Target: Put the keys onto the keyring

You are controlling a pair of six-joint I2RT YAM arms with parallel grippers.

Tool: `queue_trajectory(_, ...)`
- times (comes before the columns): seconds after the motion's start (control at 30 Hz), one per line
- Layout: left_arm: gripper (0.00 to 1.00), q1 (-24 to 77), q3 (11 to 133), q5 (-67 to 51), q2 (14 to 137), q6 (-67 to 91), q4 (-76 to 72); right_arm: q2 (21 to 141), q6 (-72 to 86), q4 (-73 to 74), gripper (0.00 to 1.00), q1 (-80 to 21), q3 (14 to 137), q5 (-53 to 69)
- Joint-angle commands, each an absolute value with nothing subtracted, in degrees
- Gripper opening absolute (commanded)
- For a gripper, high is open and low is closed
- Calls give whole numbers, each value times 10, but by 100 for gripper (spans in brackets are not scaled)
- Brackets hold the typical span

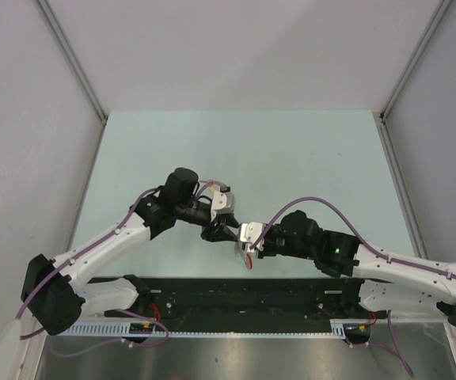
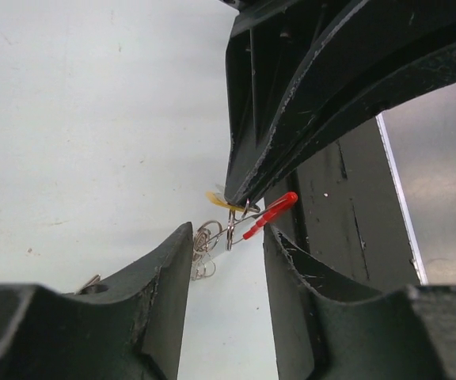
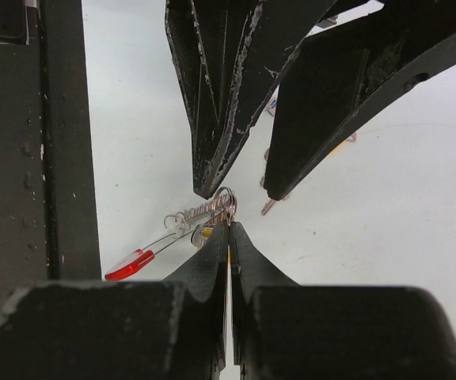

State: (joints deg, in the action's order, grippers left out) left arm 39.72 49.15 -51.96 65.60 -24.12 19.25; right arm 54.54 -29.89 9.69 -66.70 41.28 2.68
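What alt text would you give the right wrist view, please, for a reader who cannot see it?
The right gripper, shut, pinches the keyring at its metal coil, the red arc trailing lower left. Opposite it, the left gripper points in from the top, jaws apart, tips close to the ring, over a pale table.

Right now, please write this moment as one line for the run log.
right gripper: shut on red-and-silver coiled keyring | left gripper: open, fingertips close to ring | yellow key tag: beside ring, held above table
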Motion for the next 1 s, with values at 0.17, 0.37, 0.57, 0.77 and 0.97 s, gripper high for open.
queue_trajectory(0.17, 40, 408, 520, -548, 683, -275, 227, 546, -307, 88, 0, -671, 449, 39)
queue_trajectory(0.37, 31, 410, 521, -548, 687, -274, 223, 548, -306, 88, 0, -671, 450, 40)
queue_trajectory(0.57, 28, 410, 521, -555, 690, -270, 220, 552, -305, 89, 0, -671, 451, 44)
queue_trajectory(0.77, 24, 410, 521, -564, 693, -267, 219, 557, -305, 86, 0, -671, 452, 45)
queue_trajectory(0.97, 0, 410, 521, -562, 690, -269, 223, 555, -303, 89, 0, -672, 453, 40)
